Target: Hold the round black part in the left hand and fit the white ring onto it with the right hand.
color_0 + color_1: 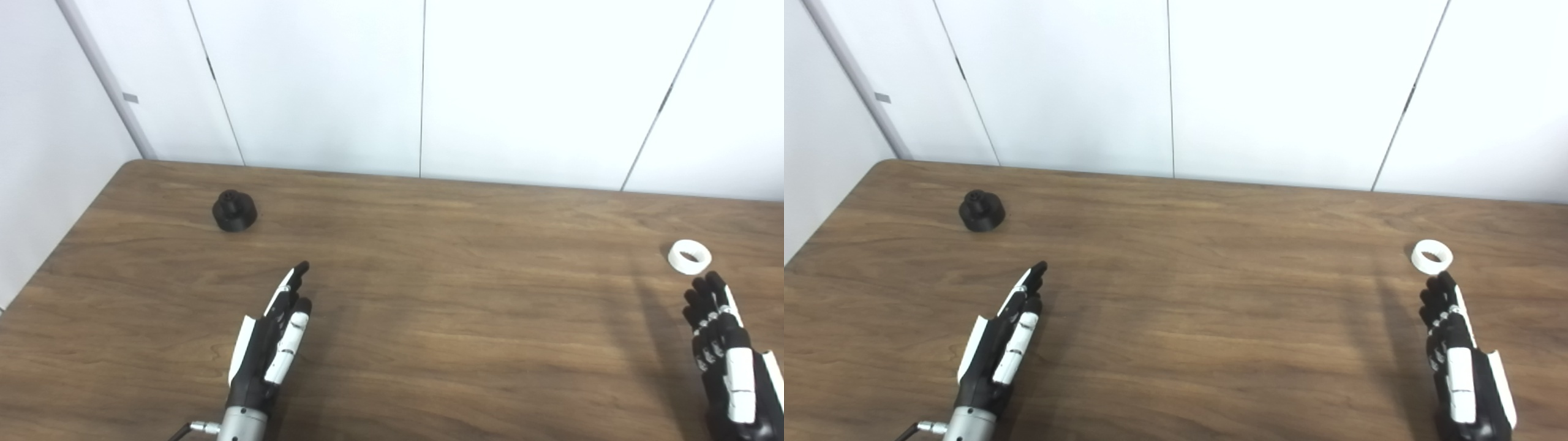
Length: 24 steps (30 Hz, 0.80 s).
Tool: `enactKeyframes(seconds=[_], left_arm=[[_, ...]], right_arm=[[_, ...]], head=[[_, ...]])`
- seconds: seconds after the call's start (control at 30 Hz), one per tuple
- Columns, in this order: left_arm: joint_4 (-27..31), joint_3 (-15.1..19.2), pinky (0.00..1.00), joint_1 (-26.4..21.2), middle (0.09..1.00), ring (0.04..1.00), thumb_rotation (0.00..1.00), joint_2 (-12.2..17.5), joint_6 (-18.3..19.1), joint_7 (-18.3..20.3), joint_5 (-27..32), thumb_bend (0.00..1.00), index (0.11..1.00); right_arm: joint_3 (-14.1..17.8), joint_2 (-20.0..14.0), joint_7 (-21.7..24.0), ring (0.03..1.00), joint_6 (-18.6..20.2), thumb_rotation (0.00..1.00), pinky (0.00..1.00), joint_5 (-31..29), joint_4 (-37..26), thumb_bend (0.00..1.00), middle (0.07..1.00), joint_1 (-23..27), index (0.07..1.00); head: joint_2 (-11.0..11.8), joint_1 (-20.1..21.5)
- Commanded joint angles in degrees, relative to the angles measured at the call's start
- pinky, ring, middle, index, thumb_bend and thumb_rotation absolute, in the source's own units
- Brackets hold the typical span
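The round black part point(234, 211) stands on the wooden table point(429, 294) at the far left. It also shows in the right eye view point(981, 210). The white ring point(689, 256) lies flat at the far right, also in the right eye view point(1432, 256). My left hand point(272, 334) is open and empty, fingers stretched forward, well short of the black part and to its right. My right hand point(1458, 349) is open and empty, its fingertips just short of the white ring.
White wall panels point(422, 86) stand right behind the table's far edge. A white wall point(49, 153) runs along the left edge of the table.
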State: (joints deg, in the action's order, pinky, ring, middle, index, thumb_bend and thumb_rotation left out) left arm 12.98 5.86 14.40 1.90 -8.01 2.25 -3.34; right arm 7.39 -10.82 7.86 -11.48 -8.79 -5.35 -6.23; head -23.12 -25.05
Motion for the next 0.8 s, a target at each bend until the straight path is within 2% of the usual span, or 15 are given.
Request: enactKeyframes(seconds=[0.0,0.13,0.2,0.27,0.3,0.33,0.37,0.43,0.53,0.67,0.77], left_arm=[[-0.70,-1.04,1.00,4.44,0.997,1.000,0.87,-0.96,-2.03,-0.74,0.02,0.46,0.970],[-0.37,-0.86,1.00,4.53,0.996,1.000,0.85,-1.38,-1.23,-0.76,1.00,0.46,0.967],[-0.10,-0.76,1.00,4.68,0.994,1.000,0.77,-1.68,-0.78,-0.95,1.22,0.47,0.960],[0.51,-0.83,1.00,4.96,0.990,1.000,0.62,-1.87,-0.78,-1.33,0.39,0.49,0.953],[0.77,-0.78,1.00,5.11,0.990,1.000,0.57,-2.06,-1.14,-1.95,-0.72,0.50,0.952],[1.06,-0.70,1.00,5.30,0.977,0.998,0.46,-2.34,-1.32,-2.70,-1.92,0.55,0.944],[1.23,-0.72,0.98,5.42,0.966,0.987,0.41,-2.48,-1.44,-3.33,-2.72,0.58,0.938],[2.43,-0.64,0.94,5.69,0.943,0.959,0.36,-3.21,-0.17,-5.40,-5.85,0.64,0.924],[4.62,-0.36,0.93,5.36,0.935,0.943,0.26,-3.27,1.75,-7.92,-10.32,0.71,0.918],[7.27,1.21,0.92,3.37,0.917,0.927,0.22,-1.26,5.36,-9.90,-16.03,0.81,0.909],[9.26,3.31,0.93,1.00,0.916,0.928,0.23,0.34,9.56,-10.30,-18.49,0.81,0.911]], right_arm=[[-0.19,0.37,0.25,0.996,-1.76,1.00,1.00,-0.14,4.48,0.44,0.987,-1.91,1.000],[-0.20,0.38,0.37,0.998,-1.30,1.00,1.00,-0.57,4.33,0.43,0.989,-1.97,1.000],[-0.21,0.42,0.49,0.996,-1.33,1.00,1.00,-0.84,4.46,0.43,0.991,-1.97,1.000],[-0.24,0.41,0.58,0.997,-1.53,1.00,1.00,-0.89,4.62,0.41,0.992,-1.93,1.000],[-0.27,0.40,0.66,0.997,-1.56,1.00,1.00,-0.94,4.68,0.40,0.993,-1.90,1.000],[-0.29,0.39,0.73,0.996,-1.79,1.00,1.00,-0.93,4.79,0.39,0.994,-1.90,1.000],[-0.30,0.39,0.79,0.995,-1.92,1.00,1.00,-0.93,4.86,0.39,0.993,-1.91,1.000],[-0.18,0.37,0.62,0.991,-2.15,1.00,1.00,-0.67,5.00,0.40,0.989,-1.93,1.000],[-0.01,0.24,0.39,0.986,-1.82,1.00,1.00,-0.38,4.65,0.40,0.981,-2.13,1.000],[-0.02,-0.15,0.78,0.985,-1.94,1.00,1.00,-0.56,5.07,0.38,0.984,-2.19,1.000],[-0.12,-0.18,0.71,0.982,-2.30,1.00,1.00,-0.23,5.43,0.37,0.979,-2.17,1.000]], head=[[-0.01,0.01],[-0.01,0.01],[-0.18,0.93],[-0.18,0.93],[-0.18,0.93],[-0.22,1.50],[-0.22,1.50],[-0.33,1.78],[-0.60,1.68],[-0.69,1.43],[-0.69,1.43]])
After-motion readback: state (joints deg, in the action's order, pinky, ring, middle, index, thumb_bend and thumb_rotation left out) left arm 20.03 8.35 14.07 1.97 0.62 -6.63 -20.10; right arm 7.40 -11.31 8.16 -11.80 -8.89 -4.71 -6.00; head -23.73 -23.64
